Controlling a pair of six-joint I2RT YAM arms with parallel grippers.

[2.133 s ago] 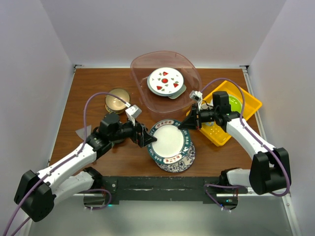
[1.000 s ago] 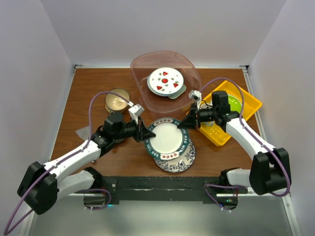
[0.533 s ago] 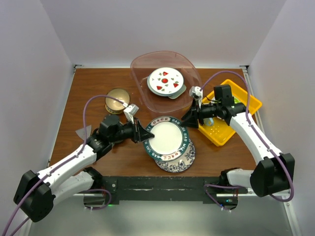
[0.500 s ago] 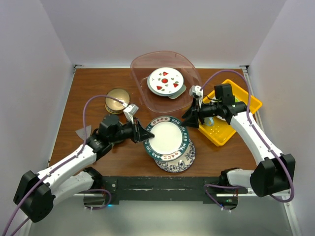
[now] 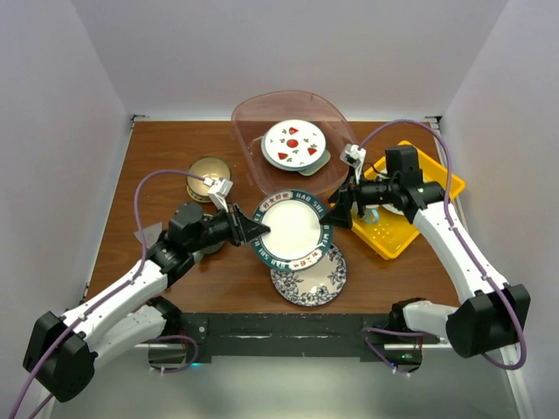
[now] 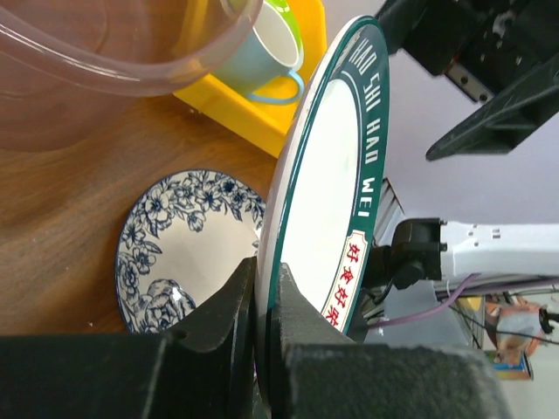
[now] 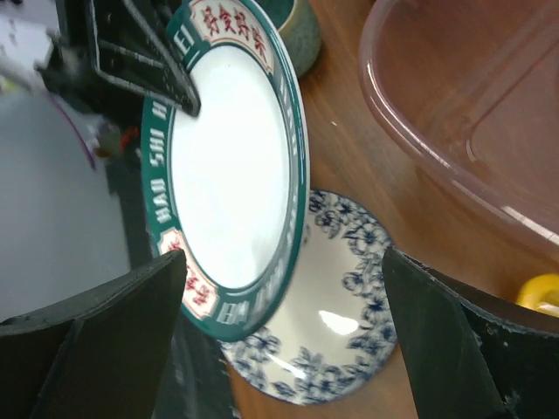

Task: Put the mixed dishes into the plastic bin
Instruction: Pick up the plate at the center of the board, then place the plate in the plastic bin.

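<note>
- The plastic bin (image 5: 247, 148) is sitting at the far middle of the table (image 5: 166, 148) and is holding the strawberry plate (image 5: 294, 142)
- That plate is lying flat on the pale mint tray (image 5: 320, 164), which is also inside the bin and is showing only an edge from beneath the plate
- The dark-rimmed plate (image 5: 293, 229) is hanging outside the bin, just in front of its near wall; it is tilted and raised clear of the wood
- The left gripper (image 5: 253, 230) is pinching this plate by its left rim, one finger pressing on each face, as the left wrist view is showing
- The right gripper (image 5: 336, 212) is hovering just beside the same plate's right rim with its jaws spread wide, clasping nothing
- The blue floral plate (image 5: 307, 279) is lying flat on the table below and slightly nearer than the raised plate, in no container
- The yellow tray (image 5: 389, 240) is sitting to the right of the bin and is carrying a pale mug (image 6: 262, 48), with the lime-green plate (image 6: 281, 13) showing just behind it; the right arm is crossing over the tray in the top view
- The tan bowl (image 5: 208, 177) is standing upright on the table to the left of the bin, well outside it
- The teal mug (image 7: 295, 24) is standing on the table beyond the raised plate's rim in the right wrist view, cropped by the frame and likewise outside the bin
</note>
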